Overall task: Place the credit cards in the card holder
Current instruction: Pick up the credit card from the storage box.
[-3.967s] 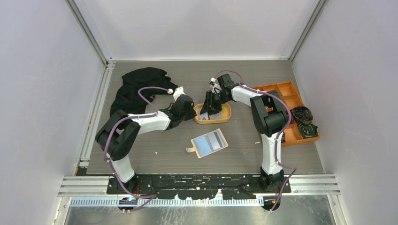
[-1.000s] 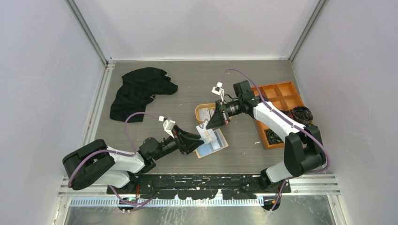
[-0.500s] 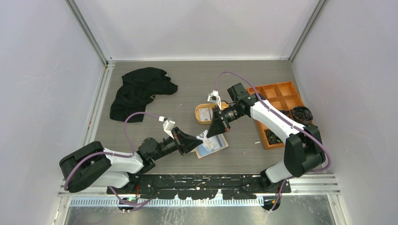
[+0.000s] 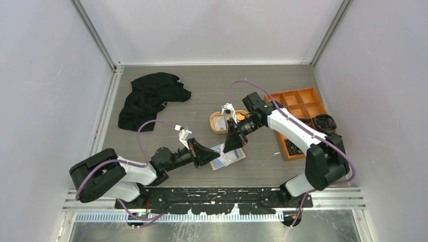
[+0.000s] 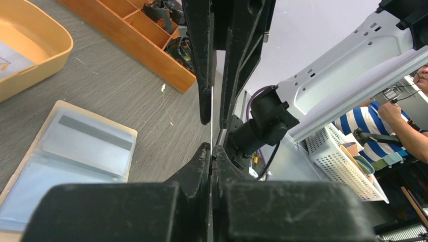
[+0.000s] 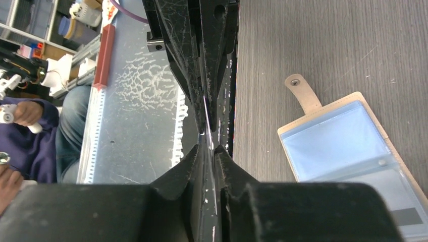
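Observation:
The card holder [image 4: 231,158] lies open on the table, pale blue inside up, also seen in the left wrist view [image 5: 75,151] and the right wrist view [image 6: 348,151]. Just above its left end a credit card [image 4: 221,149] is held roughly flat between both grippers. My left gripper [image 4: 217,150] [image 5: 212,147] is shut on the card's thin edge [image 5: 211,113]. My right gripper [image 4: 228,146] [image 6: 208,147] faces it tip to tip, jaws a narrow gap apart around the card [image 6: 206,108]. Another credit card [image 4: 220,122] lies in the orange oval tray [image 4: 214,129].
An orange compartmented box [image 4: 298,101] stands at the right, with black cables [image 4: 325,123] at its near end. A black cloth [image 4: 149,96] lies at the back left. The oval tray sits just behind the card holder.
The right gripper carried the card up from the tray toward the card holder. The left gripper came up and shut on it. The right jaws have parted slightly.

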Robot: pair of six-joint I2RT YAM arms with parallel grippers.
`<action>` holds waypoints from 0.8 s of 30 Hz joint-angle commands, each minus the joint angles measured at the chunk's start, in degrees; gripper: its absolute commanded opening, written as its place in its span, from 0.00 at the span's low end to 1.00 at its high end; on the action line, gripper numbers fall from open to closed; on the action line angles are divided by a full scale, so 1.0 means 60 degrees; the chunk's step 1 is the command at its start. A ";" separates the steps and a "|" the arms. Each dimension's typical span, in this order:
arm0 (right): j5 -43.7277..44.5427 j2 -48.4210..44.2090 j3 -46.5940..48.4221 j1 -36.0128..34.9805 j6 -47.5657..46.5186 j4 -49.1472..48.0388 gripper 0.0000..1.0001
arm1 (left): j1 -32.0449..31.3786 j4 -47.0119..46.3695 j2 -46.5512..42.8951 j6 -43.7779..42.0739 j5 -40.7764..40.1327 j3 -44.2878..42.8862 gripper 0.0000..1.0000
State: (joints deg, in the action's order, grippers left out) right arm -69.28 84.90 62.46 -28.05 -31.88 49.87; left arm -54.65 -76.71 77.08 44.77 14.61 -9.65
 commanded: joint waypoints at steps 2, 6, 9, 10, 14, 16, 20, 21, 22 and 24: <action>0.0535 -0.0124 0.0469 -0.0107 -0.0787 0.0369 0.36 | 0.0434 -0.0882 0.0183 0.0452 0.0043 0.0071 0.00; 0.1523 -0.0571 0.0532 0.0093 -0.1736 0.0745 0.54 | 0.0840 -0.0866 0.0371 0.1086 0.0073 0.0386 0.00; 0.2085 -0.1182 0.0229 0.0163 -0.2384 0.0666 0.65 | 0.0854 -0.0853 0.0635 0.1228 0.0020 0.0504 0.00; 0.2235 -0.1393 0.0083 0.0167 -0.2631 0.0577 0.68 | 0.0861 -0.0853 0.0750 0.1280 -0.0012 0.0522 0.00; 0.2675 -0.2042 -0.0405 0.0166 -0.3385 0.0336 0.79 | 0.0877 -0.0882 0.1202 0.1612 -0.0015 0.0332 0.00; 0.2842 -0.2206 -0.0392 0.0164 -0.3844 0.0686 0.81 | 0.0869 -0.0877 0.1310 0.1799 0.0104 0.0225 0.00; 0.3235 -0.2462 -0.0575 0.0180 -0.4700 0.1042 0.84 | 0.0876 -0.0633 0.1487 0.1900 -0.0126 0.0270 0.00; 0.3299 -0.2498 -0.0722 0.0188 -0.4975 0.1079 0.86 | 0.0876 -0.0458 0.1517 0.1898 -0.0218 0.0287 0.00; 0.3346 -0.2526 -0.0818 0.0187 -0.5262 0.1143 0.87 | 0.0873 -0.0227 0.1534 0.1898 -0.0318 0.0282 0.00; 0.3528 -0.2490 -0.0971 0.0179 -0.5815 0.1254 0.89 | 0.0878 0.0373 0.1497 0.1857 -0.0477 0.0227 0.00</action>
State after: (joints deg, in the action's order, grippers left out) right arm -50.63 71.48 58.41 -26.98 -57.63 55.13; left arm -49.69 -76.88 86.02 55.59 13.93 -7.03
